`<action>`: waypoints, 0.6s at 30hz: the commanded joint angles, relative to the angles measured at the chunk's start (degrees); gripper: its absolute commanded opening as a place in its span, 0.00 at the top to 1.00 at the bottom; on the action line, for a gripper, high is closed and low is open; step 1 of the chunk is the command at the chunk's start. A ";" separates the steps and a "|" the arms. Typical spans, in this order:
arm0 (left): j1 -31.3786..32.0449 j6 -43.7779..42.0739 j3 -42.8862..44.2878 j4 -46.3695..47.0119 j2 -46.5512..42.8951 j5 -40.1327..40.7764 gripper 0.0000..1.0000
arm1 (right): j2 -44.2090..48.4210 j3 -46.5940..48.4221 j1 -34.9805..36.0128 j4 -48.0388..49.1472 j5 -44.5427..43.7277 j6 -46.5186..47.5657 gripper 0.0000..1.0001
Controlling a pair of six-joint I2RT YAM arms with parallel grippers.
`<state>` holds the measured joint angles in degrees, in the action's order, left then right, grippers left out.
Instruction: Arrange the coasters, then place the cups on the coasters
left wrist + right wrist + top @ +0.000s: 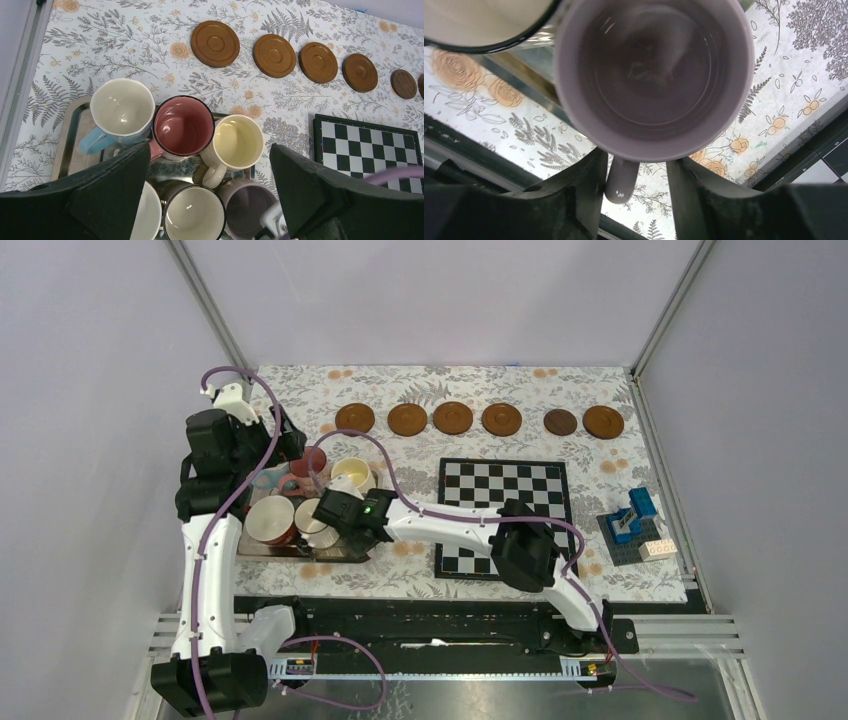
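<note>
Overhead view of a table (300, 390) covered in a floral cloth, with two robot arms reaching in from its near edge.

The arranging step looks finished. Six flat, round, dark-brown wooden coasters (453, 418) lie in one row along the far edge, each apart from its neighbour and none carrying a cup.

The cup step looks barely begun. All six handled mugs stand packed together in one rectangular metal tray (65, 145) near the left edge. Counted in the left wrist view:
- one light-blue mug (122, 107)
- one pink-lined mug with a dark rim (183, 125)
- one cream-yellow mug (238, 142)
- one white mug (195, 212)
- one lilac mug (248, 202)
- one wide mug with a white inside (147, 215), half hidden

One black-and-white chessboard (503, 515) lies between the tray and the right edge. One small blue block model (628, 525) sits near the right edge.

The right gripper (636, 160) straddles the lilac mug's handle (621, 182) at the tray's near right corner. A gap shows on one side of the handle, so this claw reads as not yet clenched. The left gripper (210, 195) hangs over the tray, fingers spread wide, grasping nothing.

Judged from this, all six placements remain.
</note>
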<state>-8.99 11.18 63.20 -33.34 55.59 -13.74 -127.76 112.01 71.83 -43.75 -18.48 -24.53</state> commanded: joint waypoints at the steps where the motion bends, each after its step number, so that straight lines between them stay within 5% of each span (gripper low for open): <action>1: -0.32 0.95 0.28 2.58 -0.20 -1.41 0.01 | 2.11 -2.08 -2.36 0.73 1.03 0.00 0.51; 18: -0.32 1.30 0.49 2.93 0.57 -2.37 0.01 | -1.77 1.66 -4.45 0.47 6.30 7.00 0.49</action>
<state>-8.99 11.90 63.20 -33.30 56.40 -14.81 -128.22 109.97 68.55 -42.28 -12.38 -19.09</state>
